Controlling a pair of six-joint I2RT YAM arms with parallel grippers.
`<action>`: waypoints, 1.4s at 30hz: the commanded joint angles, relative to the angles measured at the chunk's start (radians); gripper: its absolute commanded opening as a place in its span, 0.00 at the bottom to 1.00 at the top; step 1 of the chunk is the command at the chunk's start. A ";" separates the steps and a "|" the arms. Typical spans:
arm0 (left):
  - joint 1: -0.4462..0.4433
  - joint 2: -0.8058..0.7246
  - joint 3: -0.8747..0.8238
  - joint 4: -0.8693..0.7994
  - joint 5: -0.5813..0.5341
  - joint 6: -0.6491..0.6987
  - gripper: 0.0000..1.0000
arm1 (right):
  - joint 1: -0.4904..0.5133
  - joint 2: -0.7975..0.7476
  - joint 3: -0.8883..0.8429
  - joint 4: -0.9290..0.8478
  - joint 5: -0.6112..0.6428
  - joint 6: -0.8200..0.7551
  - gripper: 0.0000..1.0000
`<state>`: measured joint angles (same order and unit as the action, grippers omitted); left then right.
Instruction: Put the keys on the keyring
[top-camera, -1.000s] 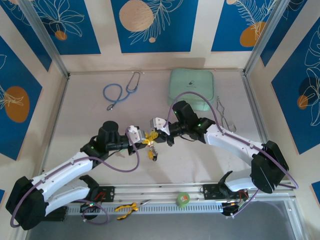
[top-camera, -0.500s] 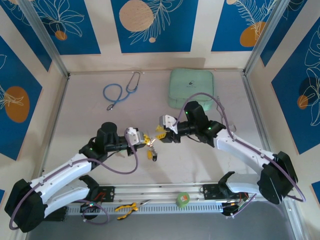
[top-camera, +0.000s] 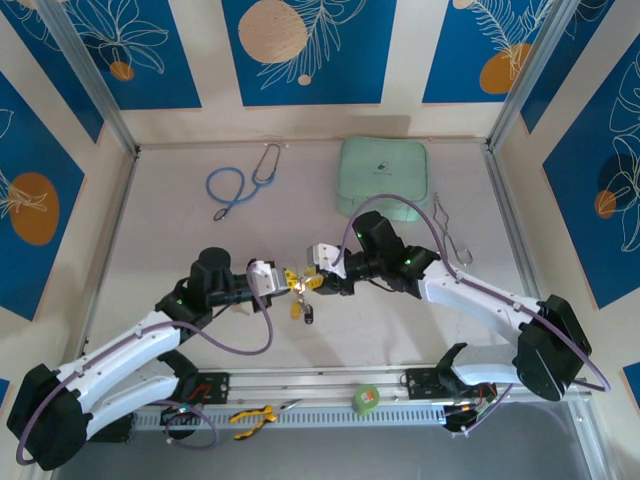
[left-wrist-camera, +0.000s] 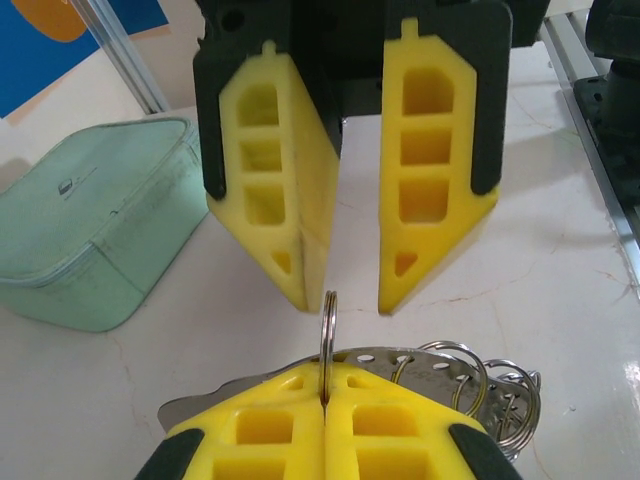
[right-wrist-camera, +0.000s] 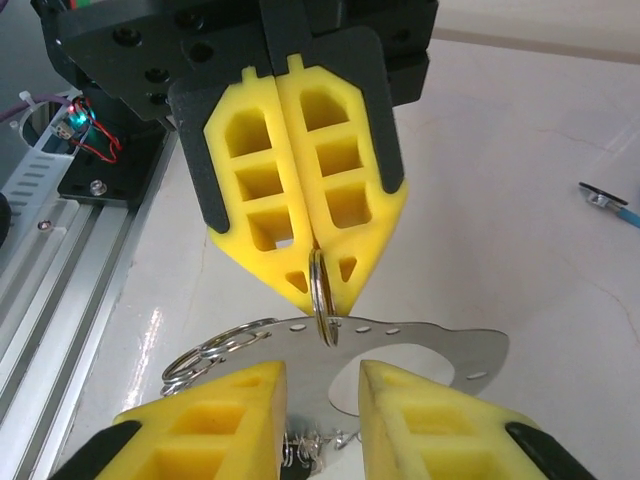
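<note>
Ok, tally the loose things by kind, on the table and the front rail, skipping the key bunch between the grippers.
Blue stethoscope: 1
Mint-green case: 1
Thin metal wire item: 1
Green tape roll: 1
Yellow-handled pliers: 1
Total: 5

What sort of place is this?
Probably a robotics test booth: left arm and right arm bolted to a table, blue patterned panels around it, odd props like a stethoscope and mint case.
</note>
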<state>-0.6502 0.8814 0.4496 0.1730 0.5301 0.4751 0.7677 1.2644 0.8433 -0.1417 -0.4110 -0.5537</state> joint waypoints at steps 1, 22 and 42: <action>0.002 -0.014 -0.006 0.030 0.016 0.027 0.00 | 0.018 0.020 0.038 0.011 -0.003 -0.016 0.24; 0.002 -0.007 -0.001 0.004 0.006 0.034 0.00 | 0.028 0.006 0.039 0.015 0.000 -0.042 0.16; 0.001 -0.006 0.011 -0.033 -0.002 0.035 0.00 | 0.044 0.037 0.056 0.018 -0.006 -0.029 0.02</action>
<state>-0.6502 0.8818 0.4496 0.1345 0.5198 0.4999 0.7967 1.2919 0.8642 -0.1226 -0.3885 -0.5842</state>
